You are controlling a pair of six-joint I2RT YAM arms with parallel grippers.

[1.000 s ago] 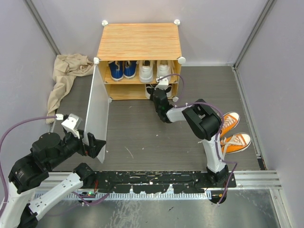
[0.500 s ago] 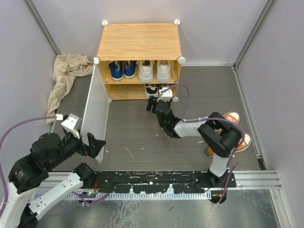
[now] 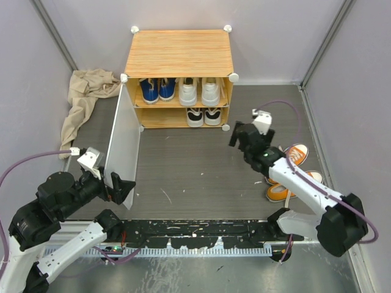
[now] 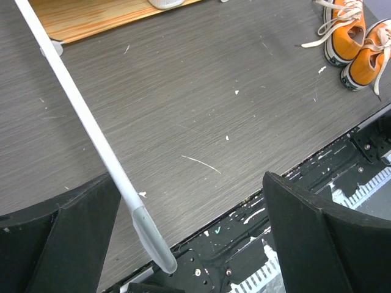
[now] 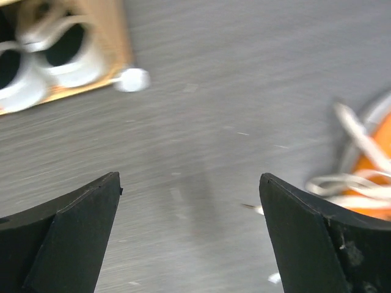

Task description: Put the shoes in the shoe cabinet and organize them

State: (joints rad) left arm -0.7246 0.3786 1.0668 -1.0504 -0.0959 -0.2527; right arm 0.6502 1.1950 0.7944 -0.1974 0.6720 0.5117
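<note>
The shoe cabinet [image 3: 179, 54] stands at the back with its pale door [image 3: 123, 143] swung open. Blue shoes [image 3: 157, 89] and white shoes [image 3: 198, 91] sit on its upper shelf, and black-and-white shoes [image 3: 203, 116] on the lower shelf. Two orange shoes [image 3: 292, 157] lie on the floor at the right, also seen as orange shoes [image 4: 349, 29] in the left wrist view. My right gripper [image 3: 239, 137] hangs open and empty above the floor between cabinet and orange shoes. My left gripper [image 4: 189, 235] is open, with the door's edge [image 4: 116, 177] between its fingers, close to the left one.
A crumpled beige cloth [image 3: 85, 97] lies left of the cabinet by the wall. Grey walls close in both sides. The black base rail [image 3: 195, 231] runs along the near edge. A white corner knob [image 5: 133, 79] of the cabinet shows in the right wrist view.
My right gripper has let go of a black-and-white shoe on the lower shelf, opened, and pulled back to the right toward the orange shoes. The left arm has hardly moved.
</note>
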